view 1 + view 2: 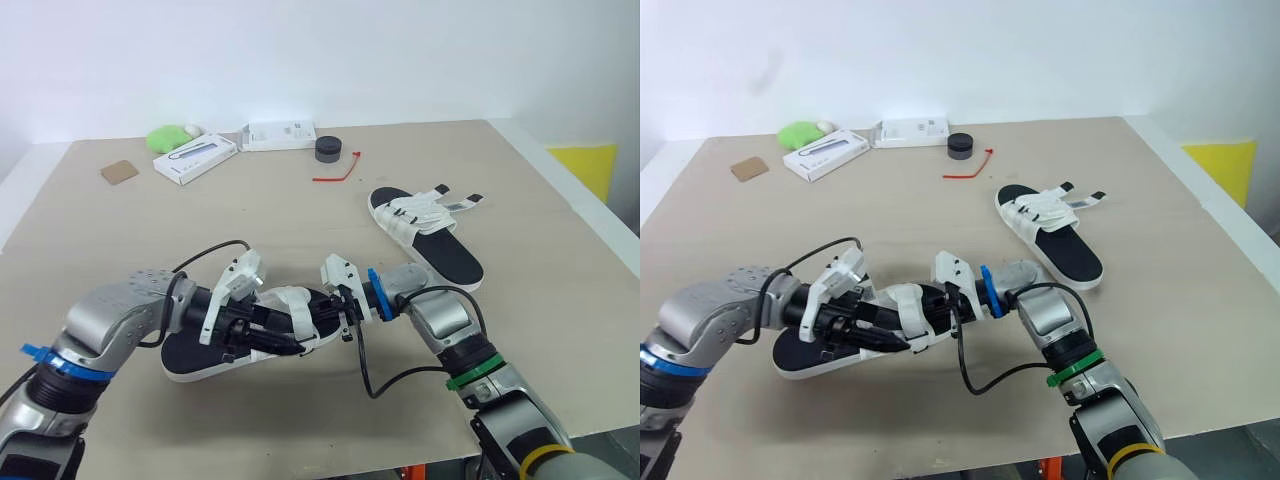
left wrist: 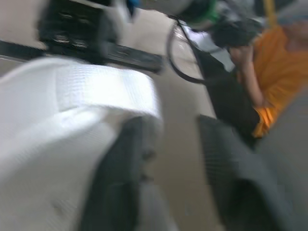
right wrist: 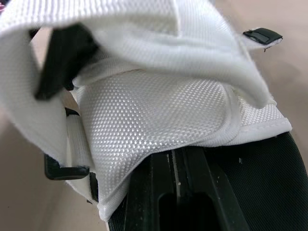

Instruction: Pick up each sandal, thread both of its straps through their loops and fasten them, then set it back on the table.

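Near sandal [image 1: 215, 352] between both grippers. Left gripper [image 1: 285, 343]: jaws spread beside white strap [image 3: 154, 110]. Right gripper [image 1: 326, 308]: jaws pressed together, tips under strap.

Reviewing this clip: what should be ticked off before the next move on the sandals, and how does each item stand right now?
1. Work is centred on the near black-soled sandal with white fabric straps, between both arms: ok.
2. Strap held by the left gripper: not ok, jaws open beside it.
3. Strap held by the right gripper: cannot tell.
4. Near sandal's straps threaded: cannot tell.
5. Straps on the far matching sandal fastened: not ok, ends lie loose.
6. Work area clear of the thin red cord: ok.
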Robot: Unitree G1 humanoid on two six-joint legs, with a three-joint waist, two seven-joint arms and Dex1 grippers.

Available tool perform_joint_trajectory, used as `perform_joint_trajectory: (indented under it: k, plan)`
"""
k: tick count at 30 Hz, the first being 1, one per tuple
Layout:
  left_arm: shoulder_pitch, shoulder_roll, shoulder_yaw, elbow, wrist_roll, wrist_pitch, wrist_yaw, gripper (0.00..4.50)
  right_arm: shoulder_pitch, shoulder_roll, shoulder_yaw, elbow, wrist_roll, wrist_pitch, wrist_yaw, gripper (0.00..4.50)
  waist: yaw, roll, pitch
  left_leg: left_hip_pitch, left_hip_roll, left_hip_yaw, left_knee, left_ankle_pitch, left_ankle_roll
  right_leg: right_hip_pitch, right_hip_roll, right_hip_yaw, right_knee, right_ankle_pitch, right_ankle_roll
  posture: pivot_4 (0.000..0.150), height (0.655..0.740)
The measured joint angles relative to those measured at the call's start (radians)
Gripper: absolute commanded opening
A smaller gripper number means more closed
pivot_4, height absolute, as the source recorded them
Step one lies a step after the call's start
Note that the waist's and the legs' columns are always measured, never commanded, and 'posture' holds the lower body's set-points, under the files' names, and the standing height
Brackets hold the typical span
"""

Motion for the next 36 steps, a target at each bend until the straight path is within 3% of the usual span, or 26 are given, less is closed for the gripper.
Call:
perform_joint_trajectory:
  k: [1,2,8,17,25,27,30,33,36]
  plan:
    - [0.001,0.001,0.003,-0.011,-0.022,0.025,0.0,4.13,-0.002,0.001,0.0,0.003,0.0,0.0,-0.001,0.0,0.0,-0.001,0.001,0.0,0.0,0.0,0.0,0.0,0.0,0.0,0.0,0.0,0.0,0.001,0.0,0.15,0.74]
    - [0.001,0.006,0.006,-0.022,-0.038,0.042,0.0,4.41,-0.003,0.001,0.0,0.006,0.0,0.0,-0.001,0.0,0.0,-0.001,0.001,0.0,0.0,0.0,0.0,0.0,0.0,0.0,0.0,0.0,0.0,0.001,0.0,0.15,0.74]
    - [-0.008,0.107,0.033,-0.03,-0.066,0.085,-0.022,4.41,-0.005,0.003,0.0,0.007,0.0,-0.001,0.005,0.0,-0.001,-0.001,0.001,0.0,0.0,0.0,0.0,0.0,0.0,-0.001,0.0,0.0,0.0,0.0,0.0,0.15,0.74]
    - [0.002,0.152,0.113,-0.021,-0.069,0.046,-0.033,4.41,-0.008,0.003,0.0,0.008,0.001,-0.001,0.01,0.0,-0.001,-0.001,0.002,0.0,0.0,0.0,0.0,0.0,0.0,-0.001,0.0,0.0,0.0,0.0,0.0,0.15,0.74]
    - [0.205,0.206,0.269,-0.194,-0.291,0.075,-0.105,4.41,-0.014,0.004,0.0,0.016,0.002,-0.001,0.013,0.0,-0.001,-0.002,0.004,-0.001,0.001,0.002,-0.001,0.0,0.0,-0.002,0.0,0.001,0.0,0.001,0.0,0.15,0.74]
    - [0.289,0.215,0.253,-0.235,-0.271,0.06,-0.103,4.41,-0.015,0.004,0.0,0.017,0.002,-0.001,0.016,0.0,-0.001,0.0,0.005,0.0,0.0,0.002,-0.001,0.0,0.0,-0.002,0.0,0.002,0.0,0.001,0.0,0.15,0.74]
    - [0.372,0.198,0.178,-0.255,-0.142,-0.028,-0.062,4.41,-0.016,0.003,0.0,0.019,0.002,0.0,0.015,0.0,0.001,0.0,0.006,0.0,0.001,0.002,0.0,0.0,-0.001,-0.002,0.0,0.002,0.0,0.001,0.0,0.15,0.74]
    - [0.39,0.117,0.097,-0.192,0.041,-0.166,0.027,4.41,-0.017,0.002,-0.001,0.019,0.002,0.0,0.012,0.0,0.002,0.001,0.006,0.0,0.0,0.002,0.0,0.001,-0.001,-0.002,0.0,0.002,0.0,0.002,0.0,0.15,0.74]
    - [0.385,0.045,0.057,-0.132,0.132,-0.234,0.089,4.41,-0.014,-0.002,-0.003,0.013,0.002,0.003,0.011,0.0,0.003,0.0,0.006,-0.001,0.0,0.003,0.0,0.001,-0.001,-0.003,-0.001,0.002,0.0,0.002,0.0,0.15,0.74]
